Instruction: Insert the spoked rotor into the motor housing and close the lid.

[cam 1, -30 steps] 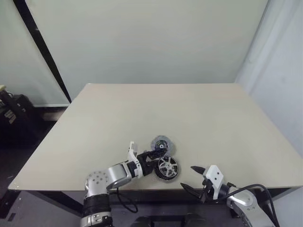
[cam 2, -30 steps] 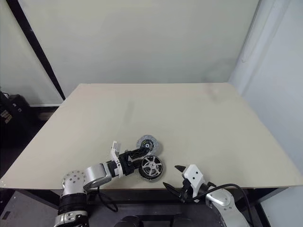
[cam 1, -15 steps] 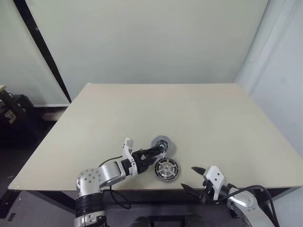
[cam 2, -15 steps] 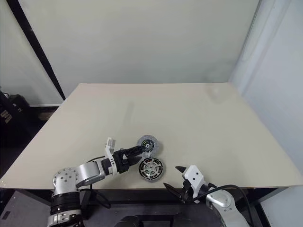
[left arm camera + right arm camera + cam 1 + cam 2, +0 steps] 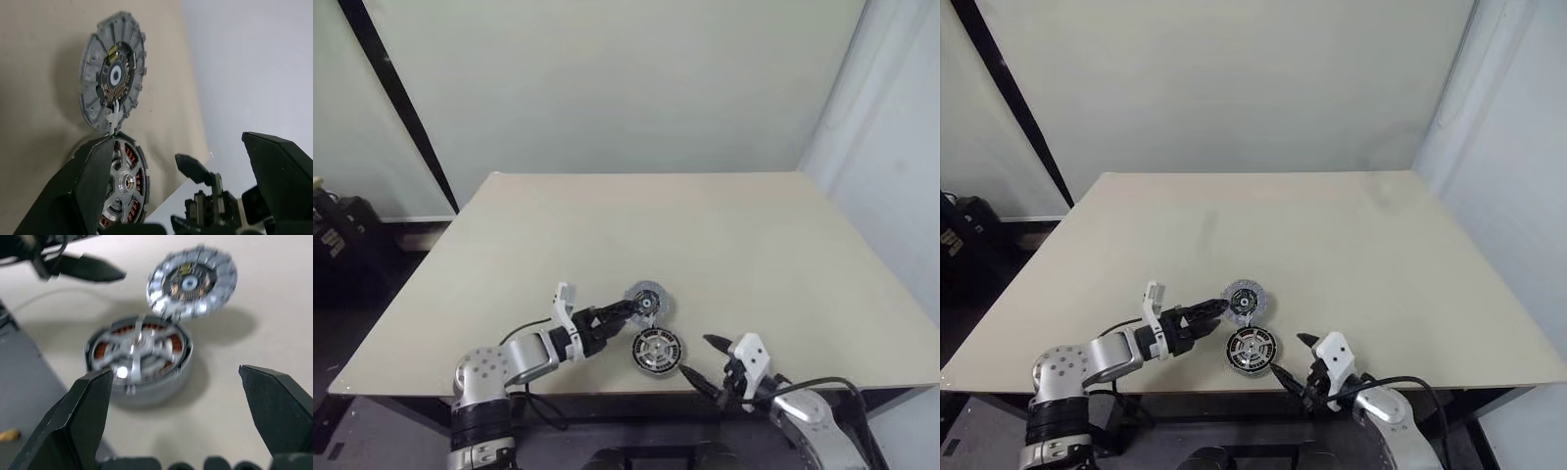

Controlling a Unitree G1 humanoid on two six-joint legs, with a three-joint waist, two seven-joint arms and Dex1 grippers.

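The left end effector (image 5: 625, 315) has its two black fingers spread wide and holds nothing. Its tips sit just left of the flat round grey metal lid (image 5: 646, 298), which lies face up on the pale beige worktop (image 5: 705, 245). The lid has a ribbed, bumpy rim and a small dark middle.

Just nearer and a little right sits the round dark motor housing (image 5: 657, 352). The shiny silver spoked rotor (image 5: 126, 181) already seems to rest inside it, with copper-brown windings showing between the spokes.

So I think the rotor step is done and closing the lid is next. One end effector must grip the lid by its thin edge, lift it, and set it flat on the housing.

The right end effector (image 5: 707, 361) is wide too, empty, close to the housing's right side.
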